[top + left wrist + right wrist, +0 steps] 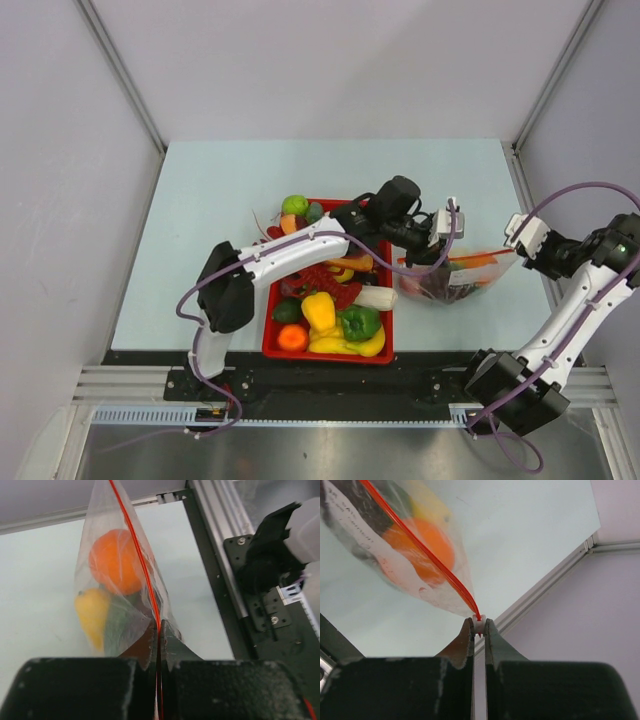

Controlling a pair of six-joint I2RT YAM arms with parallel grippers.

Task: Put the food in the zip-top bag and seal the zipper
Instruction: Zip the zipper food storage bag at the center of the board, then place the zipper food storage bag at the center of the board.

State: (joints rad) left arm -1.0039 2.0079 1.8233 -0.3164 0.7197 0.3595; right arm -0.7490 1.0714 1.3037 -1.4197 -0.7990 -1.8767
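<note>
Our left gripper (159, 630) and right gripper (479, 626) are both clamped on the zipper (140, 555), stretching the bag (100, 525) mouth taut so it can seal over the fruit (115, 562).

Left tool (159, 629) and right tool (479, 625) pinched shut.

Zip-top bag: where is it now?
In the top view the zip-top bag is just right of the red tray, its zipper pinched by the left pincer and right pincer.
</note>
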